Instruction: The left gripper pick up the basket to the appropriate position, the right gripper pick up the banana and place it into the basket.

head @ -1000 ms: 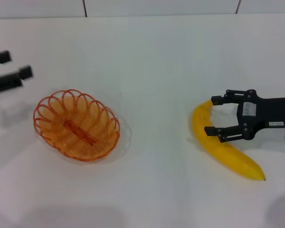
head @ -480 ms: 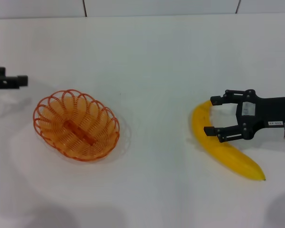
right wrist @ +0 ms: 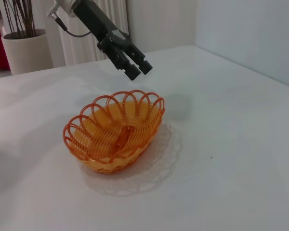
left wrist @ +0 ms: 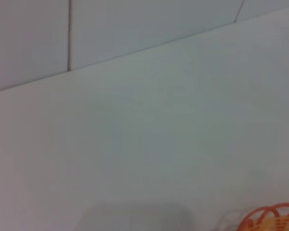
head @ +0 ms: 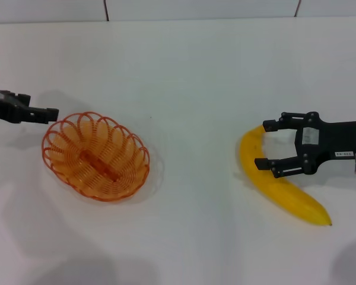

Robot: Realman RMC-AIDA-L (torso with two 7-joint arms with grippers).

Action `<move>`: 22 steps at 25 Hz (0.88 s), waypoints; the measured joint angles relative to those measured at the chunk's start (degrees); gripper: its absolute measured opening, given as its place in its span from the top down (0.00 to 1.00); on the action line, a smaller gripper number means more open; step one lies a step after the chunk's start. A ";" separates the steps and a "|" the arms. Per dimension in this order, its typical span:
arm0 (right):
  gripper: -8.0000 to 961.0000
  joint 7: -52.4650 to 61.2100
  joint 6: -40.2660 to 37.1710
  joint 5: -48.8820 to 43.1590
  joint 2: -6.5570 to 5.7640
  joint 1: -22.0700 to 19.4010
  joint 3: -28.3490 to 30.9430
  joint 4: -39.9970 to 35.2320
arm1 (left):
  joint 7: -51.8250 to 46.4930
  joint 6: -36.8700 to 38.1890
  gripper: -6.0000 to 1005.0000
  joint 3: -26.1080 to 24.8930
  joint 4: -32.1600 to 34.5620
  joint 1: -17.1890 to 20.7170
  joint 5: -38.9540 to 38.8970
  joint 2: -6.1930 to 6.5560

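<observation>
White desk, basket and banana apart

White desk (head: 190, 65) carries the orange wire basket (head: 95, 156) on the left and the yellow banana (head: 279, 185) well apart on the right. Right gripper (head: 266, 145) hovers over the banana's upper half, fingers wide. Left gripper (head: 50, 112) hovers at the basket's far-left rim, fingers open.

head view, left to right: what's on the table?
left gripper → basket → banana → right gripper; the last two overlap, with the right gripper's fingers open above the banana.
</observation>
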 joint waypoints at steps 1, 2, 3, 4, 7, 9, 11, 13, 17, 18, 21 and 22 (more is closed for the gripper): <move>0.06 0.00 0.00 0.00 0.00 0.00 0.00 0.00 | -0.03 -0.05 0.17 0.15 0.00 -0.18 0.27 -0.15; 0.06 0.00 0.00 0.00 0.00 0.02 0.00 0.00 | -0.17 -0.09 0.17 0.48 -0.01 -0.40 0.60 -0.36; 0.06 0.00 0.00 0.00 0.00 0.04 0.00 0.00 | -0.43 -0.21 0.17 1.26 -0.04 -0.53 0.85 -0.60; 0.06 -0.01 0.00 0.00 0.00 0.07 0.00 0.00 | -0.64 -0.36 0.17 1.79 -0.05 -0.59 1.00 -0.75; 0.06 -0.02 0.03 0.00 0.00 0.08 0.00 0.00 | -2.12 -2.01 0.18 5.08 -0.15 -0.71 1.15 -1.44; 0.06 -0.03 0.07 0.00 0.00 0.09 -0.01 0.00 | -3.52 -3.25 0.18 7.38 -0.84 -0.85 1.16 -1.59; 0.06 -0.03 0.08 0.00 0.00 0.09 -0.06 0.00 | -4.38 -4.20 0.18 8.90 -1.78 -1.01 1.18 -1.58; 0.06 -0.03 0.09 0.00 0.00 0.10 -0.08 0.00 | -4.47 -5.03 0.18 9.64 -2.39 -1.11 1.43 -1.60; 0.06 -0.03 0.09 -0.02 0.00 0.16 -0.09 0.00 | -4.42 -6.56 0.19 10.10 -4.58 -1.65 2.31 -1.65; 0.06 -0.03 0.09 -0.03 0.00 0.16 -0.09 0.00 | -4.41 -6.90 0.19 10.19 -5.09 -1.80 2.59 -1.64; 0.06 -0.03 0.09 -0.04 0.00 0.17 -0.09 0.00 | -4.38 -7.89 0.20 10.25 -5.75 -1.99 3.33 -1.71; 0.06 -0.03 0.09 -0.05 0.00 0.17 -0.09 0.00 | -4.36 -7.96 0.20 10.29 -5.76 -2.02 3.34 -1.72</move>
